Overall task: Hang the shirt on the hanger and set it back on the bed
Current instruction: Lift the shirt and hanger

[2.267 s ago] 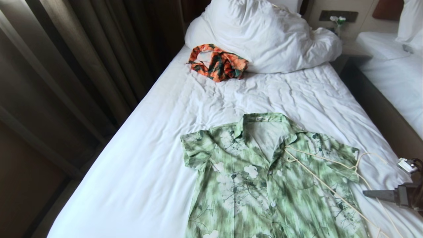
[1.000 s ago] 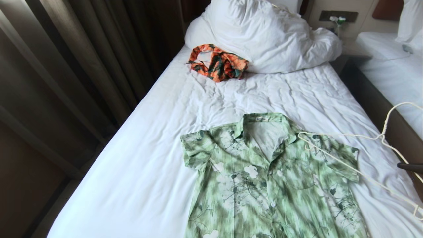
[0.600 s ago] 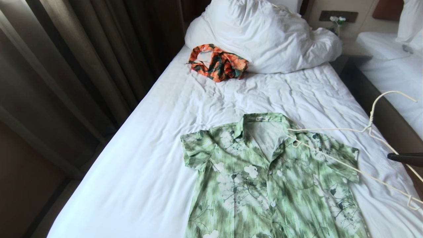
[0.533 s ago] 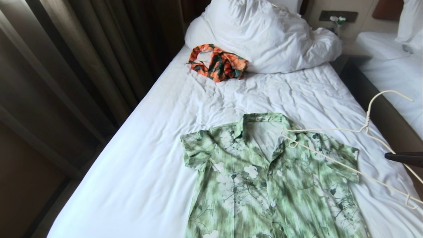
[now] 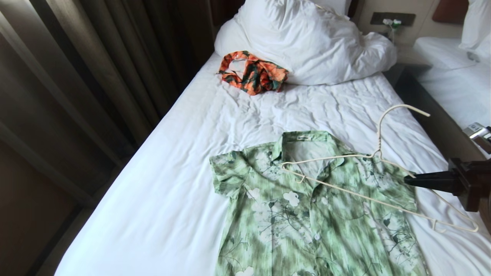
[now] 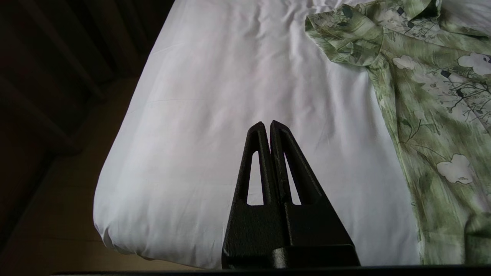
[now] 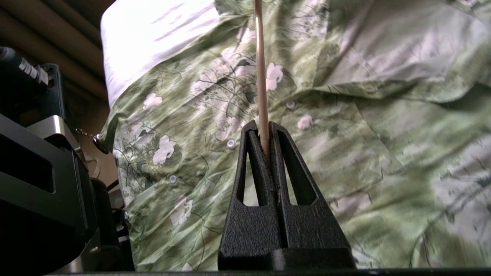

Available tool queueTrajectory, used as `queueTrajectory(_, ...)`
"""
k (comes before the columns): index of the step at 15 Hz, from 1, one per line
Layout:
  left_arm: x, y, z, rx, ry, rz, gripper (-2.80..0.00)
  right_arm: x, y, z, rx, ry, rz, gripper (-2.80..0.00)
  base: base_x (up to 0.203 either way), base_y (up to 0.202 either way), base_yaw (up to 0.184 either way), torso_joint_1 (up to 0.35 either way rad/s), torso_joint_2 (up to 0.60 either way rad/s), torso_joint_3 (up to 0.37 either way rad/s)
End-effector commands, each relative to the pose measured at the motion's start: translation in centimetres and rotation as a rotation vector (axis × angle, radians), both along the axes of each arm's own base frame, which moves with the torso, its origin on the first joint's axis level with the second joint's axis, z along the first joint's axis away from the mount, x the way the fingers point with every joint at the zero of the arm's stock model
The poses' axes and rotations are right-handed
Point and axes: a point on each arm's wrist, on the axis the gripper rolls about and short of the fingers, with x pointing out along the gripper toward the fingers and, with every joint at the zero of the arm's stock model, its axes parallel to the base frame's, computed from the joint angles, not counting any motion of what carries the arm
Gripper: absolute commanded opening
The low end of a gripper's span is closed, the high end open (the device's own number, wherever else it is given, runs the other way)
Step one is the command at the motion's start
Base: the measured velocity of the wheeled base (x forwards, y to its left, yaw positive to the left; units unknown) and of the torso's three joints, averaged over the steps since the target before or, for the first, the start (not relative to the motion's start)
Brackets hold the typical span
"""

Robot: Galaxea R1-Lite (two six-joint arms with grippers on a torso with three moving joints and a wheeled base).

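The green flowered shirt (image 5: 314, 207) lies flat and face up on the near part of the bed (image 5: 184, 172), collar toward the pillow. The cream hanger (image 5: 378, 138) is tilted above the shirt's collar and right shoulder, hook pointing toward the head of the bed. My right gripper (image 5: 406, 179) comes in from the right and is shut on the hanger's sloping arm. In the right wrist view the hanger rod (image 7: 261, 76) rises from between the closed jaws of the right gripper (image 7: 263, 126) over the shirt (image 7: 383, 134). My left gripper (image 6: 267, 123) is shut and empty over bare sheet (image 6: 230, 96), beside the shirt's sleeve (image 6: 345, 38).
A big white pillow (image 5: 307, 42) and an orange-and-green garment (image 5: 253, 73) lie at the head of the bed. Dark curtains (image 5: 96, 76) run along the left. A dark gap (image 5: 433, 115) separates a second white bed (image 5: 460, 88) on the right.
My right gripper has swung leftward into view carrying the hanger. The hanger's far end has gone from the shirt's right shoulder to over the collar opening. The left arm is still.
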Motion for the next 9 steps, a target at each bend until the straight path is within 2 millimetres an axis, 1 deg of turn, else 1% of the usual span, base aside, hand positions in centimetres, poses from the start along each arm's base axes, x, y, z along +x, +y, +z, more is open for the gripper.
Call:
queueTrajectory(1,0.0,0.0,0.0,0.0,-0.001,0.0,-2.8,0.8,1.4,0.1,0.0,-0.028,0.062,-2.8,0.0,0.0,0.0,0.0,0.0,0.0)
queueTrajectory(3,0.0,0.0,0.0,0.005,0.0,-0.002,-2.8,1.2,1.6,0.9,0.015,-0.078,0.087,-2.8,0.0,0.0,0.0,0.0,0.0,0.0)
queueTrajectory(5,0.0,0.0,0.0,0.006,0.0,0.0,-2.8,0.8,1.4,1.2,0.042,-0.097,0.106,-2.8,0.0,0.0,0.0,0.0,0.0,0.0)
queueTrajectory(9,-0.1,0.0,0.1,0.025,-0.005,-0.004,-2.8,-0.4,-1.1,0.8,0.13,-0.107,0.086,-2.8,0.0,0.0,0.0,0.0,0.0,0.0)
